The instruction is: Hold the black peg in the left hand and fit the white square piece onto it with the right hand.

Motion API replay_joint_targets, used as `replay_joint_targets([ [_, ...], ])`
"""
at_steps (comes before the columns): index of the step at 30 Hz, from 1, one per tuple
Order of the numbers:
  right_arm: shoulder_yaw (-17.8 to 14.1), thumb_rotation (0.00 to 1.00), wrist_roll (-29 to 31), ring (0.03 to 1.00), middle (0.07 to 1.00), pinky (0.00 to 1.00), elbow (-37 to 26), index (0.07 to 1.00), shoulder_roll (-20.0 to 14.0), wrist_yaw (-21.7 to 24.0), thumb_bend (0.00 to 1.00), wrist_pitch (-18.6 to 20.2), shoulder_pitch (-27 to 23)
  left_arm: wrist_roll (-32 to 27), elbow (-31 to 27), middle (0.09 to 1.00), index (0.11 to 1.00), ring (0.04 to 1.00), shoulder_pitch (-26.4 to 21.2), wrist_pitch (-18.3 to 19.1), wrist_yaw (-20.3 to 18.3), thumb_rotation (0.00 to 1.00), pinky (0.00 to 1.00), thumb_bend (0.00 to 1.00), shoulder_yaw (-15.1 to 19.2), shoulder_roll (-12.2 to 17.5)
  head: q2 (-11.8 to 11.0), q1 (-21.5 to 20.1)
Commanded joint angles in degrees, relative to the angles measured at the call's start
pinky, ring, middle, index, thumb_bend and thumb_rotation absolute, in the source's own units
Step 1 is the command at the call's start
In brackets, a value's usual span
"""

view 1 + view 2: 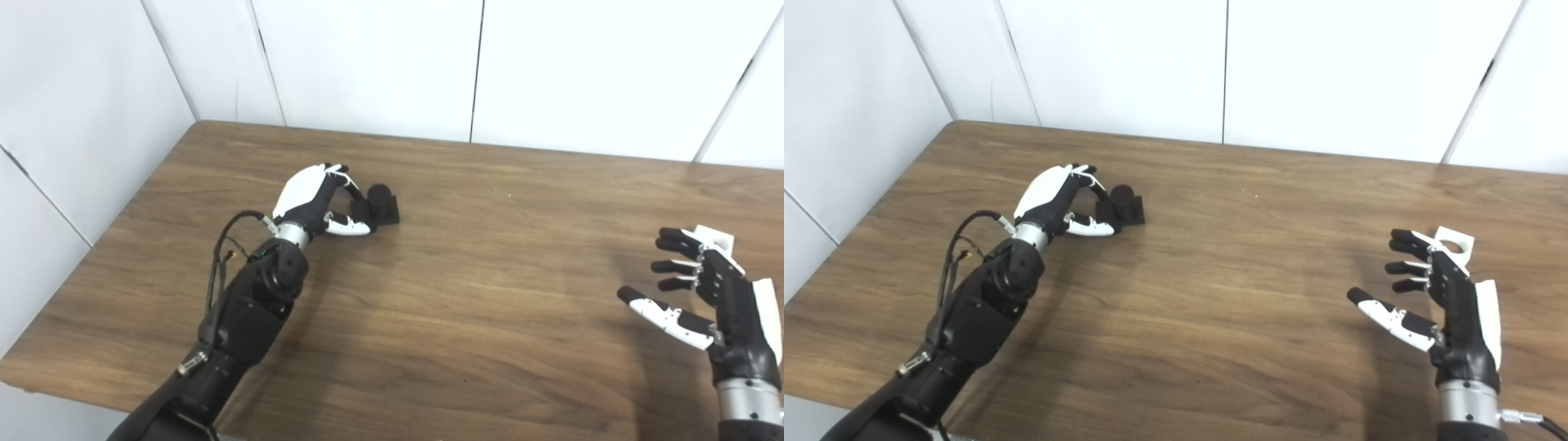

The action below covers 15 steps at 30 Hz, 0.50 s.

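L hand (318,199) sits on the wood surface (465,294) w/ fingers curled round the black peg (383,205), which rests on the surface; firm grip can't be confirmed. R hand (1442,300) spread wide, holding nothing, just in front of the white square piece (1454,240) near the R edge.

Bare test room, likely a robotics lab: plain brown wood-grain laminate table (478,294) set against seamed white wall panels (367,61) from 9 to 3 o'clock, exposed black cabling (223,245) looped at 8 o'clock.
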Motion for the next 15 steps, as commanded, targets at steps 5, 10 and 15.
replay_joint_targets([
  [5, 0.0, 0.0, -0.3, 0.638, 0.743, 0.53, -1.6, 0.74, -0.1, -0.6, 0.58, -2.2, -1.9, -3.1, -2.9, 0.947, 0.488, 1.0, 1.3, -3.5, -6.0, 0.09, 1.0, 0.52, -1.8, 1.3, 0.2, -0.6],
  [10, 0.1, 0.0, -0.6, 0.629, 0.74, 0.52, -0.9, 0.735, -0.2, -1.1, 0.58, -3.6, -2.0, -5.3, -5.3, 0.958, 0.488, 1.0, 1.5, -5.6, -9.6, 0.09, 1.0, 0.52, -2.7, 1.6, 0.5, -1.1],
  [15, 0.1, 0.0, -0.9, 0.633, 0.74, 0.52, -0.7, 0.738, -0.2, -1.2, 0.58, -3.5, -2.0, -6.2, -7.9, 0.961, 0.49, 1.0, 1.6, -6.7, -13.3, 0.09, 1.0, 0.52, -4.7, 1.9, 0.6, -1.4],
])
